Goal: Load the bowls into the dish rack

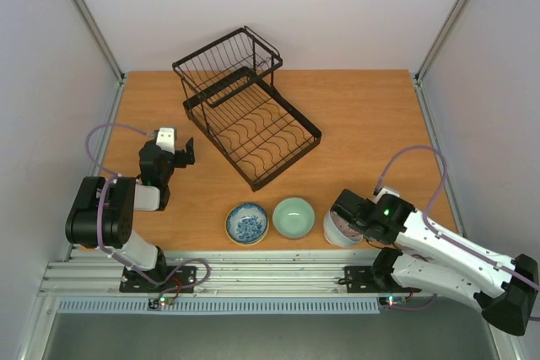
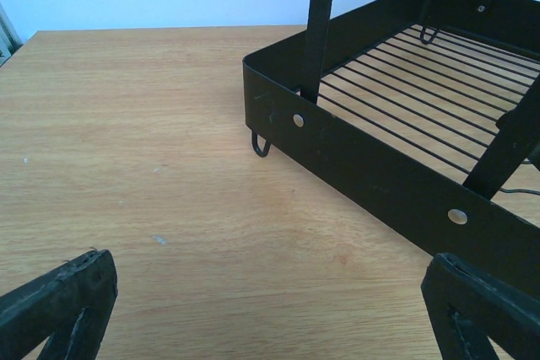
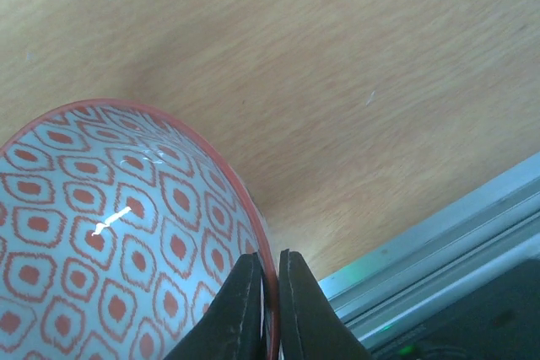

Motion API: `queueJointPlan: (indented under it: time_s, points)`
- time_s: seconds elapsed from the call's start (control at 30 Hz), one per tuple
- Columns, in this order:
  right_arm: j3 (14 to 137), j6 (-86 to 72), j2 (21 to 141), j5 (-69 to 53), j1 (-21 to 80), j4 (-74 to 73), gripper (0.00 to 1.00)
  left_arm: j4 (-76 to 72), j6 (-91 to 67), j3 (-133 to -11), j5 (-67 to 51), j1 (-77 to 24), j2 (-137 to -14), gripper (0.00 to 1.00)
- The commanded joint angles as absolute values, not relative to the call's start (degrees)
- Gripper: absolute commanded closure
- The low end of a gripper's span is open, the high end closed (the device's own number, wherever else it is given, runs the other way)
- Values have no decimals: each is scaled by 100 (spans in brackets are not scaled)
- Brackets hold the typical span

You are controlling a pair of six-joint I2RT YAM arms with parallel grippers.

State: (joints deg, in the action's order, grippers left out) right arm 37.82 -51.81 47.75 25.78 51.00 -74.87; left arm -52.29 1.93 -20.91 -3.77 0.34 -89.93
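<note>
Bowls wait in a row along the near edge of the wooden counter (image 1: 380, 124), three of them in view from overhead: a blue-and-white bowl (image 1: 246, 223) on the left, a pale green bowl (image 1: 294, 217) just beside it in the middle, and a red-patterned bowl (image 1: 340, 230) on the right, partly hidden beneath the right arm's wrist. The first two stand upright on the counter, apart from the black wire dish rack (image 1: 221, 147), which sits further back, left of centre and turned at an angle, its raised basket at the far end and its curved dividers facing up. The right fingers (image 3: 242, 314) are closed tight on the red-patterned bowl's rim, one finger inside the bowl and one outside, with the thin red edge pinched between them; the wrist view shows the bowl's lattice of red spots on pale glaze and the metal rail (image 3: 439, 242) at the counter's near edge just behind. The left fingers (image 2: 63, 305) stand spread wide and hold nothing, low over bare wood, with the rack's near corner and dark side wall just ahead to their right.
</note>
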Motion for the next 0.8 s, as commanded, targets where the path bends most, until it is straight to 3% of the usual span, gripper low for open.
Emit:
queueJointPlan:
  time_s: [0.0, 0.43, 0.77]
  points:
    - [4365, -5171, 5127, 3463, 5113, -8088, 99, -5313, 193, -2232, -317, 31, -8943, 1]
    - [4446, -5234, 5417, 3822, 5147, -8142, 99, -5334, 176, -2213, -290, 26, -8941, 1]
    - [5217, -5362, 5797, 4664, 5176, -8913, 99, -5327, 183, -2224, -290, 27, -8940, 1]
